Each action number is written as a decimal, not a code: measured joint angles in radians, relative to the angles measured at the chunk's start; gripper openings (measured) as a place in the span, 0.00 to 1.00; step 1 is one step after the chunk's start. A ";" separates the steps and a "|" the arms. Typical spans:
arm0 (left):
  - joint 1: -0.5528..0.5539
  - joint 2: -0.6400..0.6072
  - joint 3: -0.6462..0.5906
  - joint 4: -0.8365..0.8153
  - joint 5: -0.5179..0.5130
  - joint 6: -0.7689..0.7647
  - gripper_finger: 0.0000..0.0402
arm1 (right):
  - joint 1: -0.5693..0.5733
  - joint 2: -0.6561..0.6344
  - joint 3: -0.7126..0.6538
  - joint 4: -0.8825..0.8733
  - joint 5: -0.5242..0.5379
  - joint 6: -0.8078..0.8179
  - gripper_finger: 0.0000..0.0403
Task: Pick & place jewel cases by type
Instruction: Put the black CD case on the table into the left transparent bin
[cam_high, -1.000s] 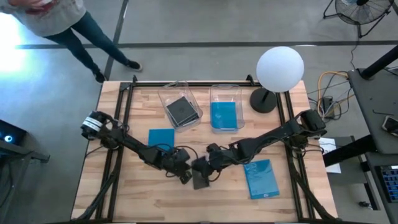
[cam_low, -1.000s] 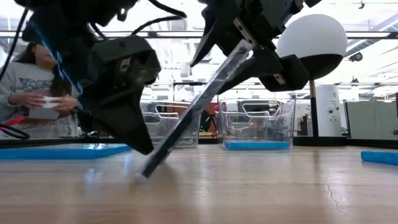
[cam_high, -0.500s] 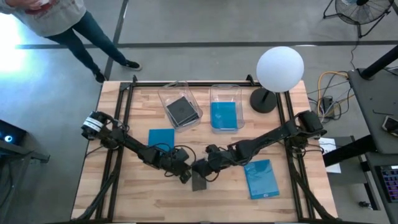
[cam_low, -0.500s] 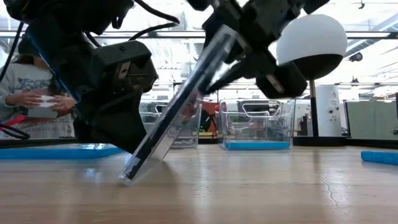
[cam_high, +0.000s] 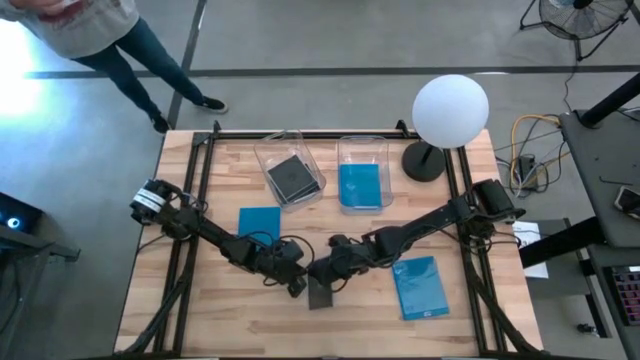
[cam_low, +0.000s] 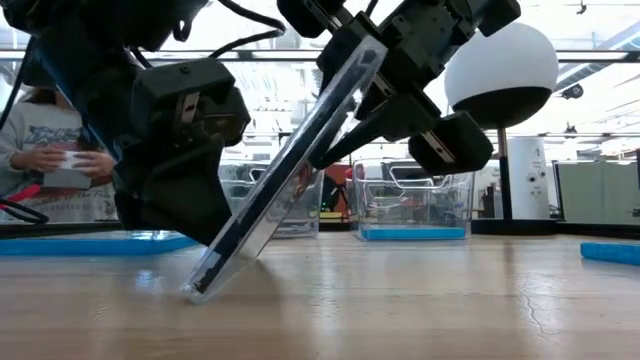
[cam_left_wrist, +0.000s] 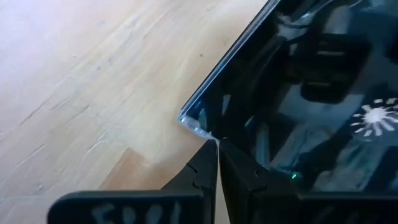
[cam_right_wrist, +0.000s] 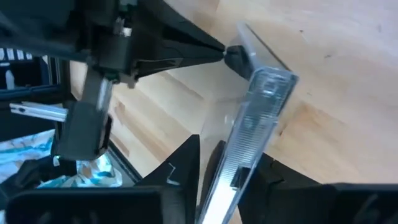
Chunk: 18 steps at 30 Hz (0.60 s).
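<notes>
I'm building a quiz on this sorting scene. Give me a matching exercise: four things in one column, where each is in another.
Things:
1. tilted dark case
2. blue case
3. blue case
4. lamp

Places:
A. in the right bin
B. far right corner of the table
C. on the table, by the right arm
D. in the right claw, one edge on the wood

Pairs: 1-D, 2-A, 3-C, 4-B

You get bright, even light from above in the high view; the white globe lamp (cam_high: 450, 110) is nearly blown out, and shadows on the table (cam_high: 250, 320) stay soft and short. In the low view the ceiling lights behind make strong backlight, so both arms look almost black. The dark jewel case (cam_left_wrist: 323, 93) mirrors reflections in the left wrist view. The near fingers (cam_right_wrist: 180, 168) are out of focus.
</notes>
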<state>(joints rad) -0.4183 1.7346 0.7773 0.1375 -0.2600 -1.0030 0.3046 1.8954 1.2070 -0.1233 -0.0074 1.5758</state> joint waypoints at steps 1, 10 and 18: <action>0.000 -0.001 0.000 0.006 0.000 0.005 0.00 | 0.000 0.000 -0.001 -0.001 -0.001 0.015 0.16; -0.006 -0.048 0.000 0.004 -0.014 0.029 0.00 | 0.000 -0.002 -0.004 -0.003 -0.001 0.091 0.10; -0.043 -0.204 0.000 -0.145 -0.061 0.054 0.00 | 0.000 -0.008 -0.005 -0.009 0.000 0.078 0.09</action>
<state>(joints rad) -0.4611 1.5302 0.7773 -0.0070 -0.3214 -0.9494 0.3042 1.8874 1.2024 -0.1326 -0.0073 1.6535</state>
